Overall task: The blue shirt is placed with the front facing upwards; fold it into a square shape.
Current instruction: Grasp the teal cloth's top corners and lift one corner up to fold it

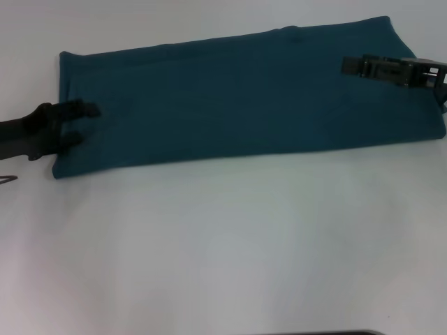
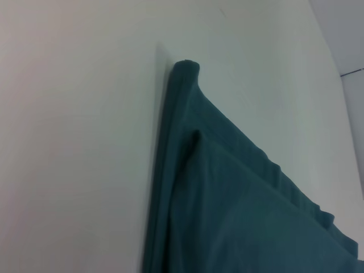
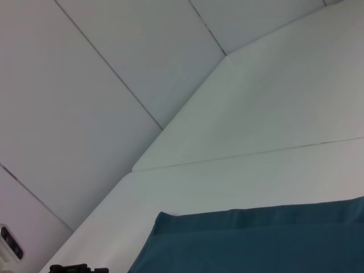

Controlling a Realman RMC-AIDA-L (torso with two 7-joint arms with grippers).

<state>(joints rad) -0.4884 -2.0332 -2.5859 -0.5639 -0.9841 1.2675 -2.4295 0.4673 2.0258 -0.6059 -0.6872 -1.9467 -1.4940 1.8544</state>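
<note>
The blue shirt [image 1: 244, 98] lies on the white table as a long, flat band folded lengthwise, running from left to right with only plain teal cloth showing. My left gripper [image 1: 80, 122] sits at the band's left end, open, its two black fingers [image 1: 88, 108] spread over the short edge. My right gripper [image 1: 347, 66] hovers over the band's right end, near its far edge, pointing left. In the left wrist view the blue shirt [image 2: 227, 205] shows stacked folded layers ending in a corner. The right wrist view shows the blue shirt [image 3: 256, 239] with the left gripper [image 3: 74, 267] far off.
The white table [image 1: 223, 244] stretches wide in front of the shirt. A thin dark cable [image 1: 8, 179] lies at the left edge. A dark object [image 1: 328, 333] peeks in at the table's near edge. Table seams [image 3: 244, 153] run beyond the shirt.
</note>
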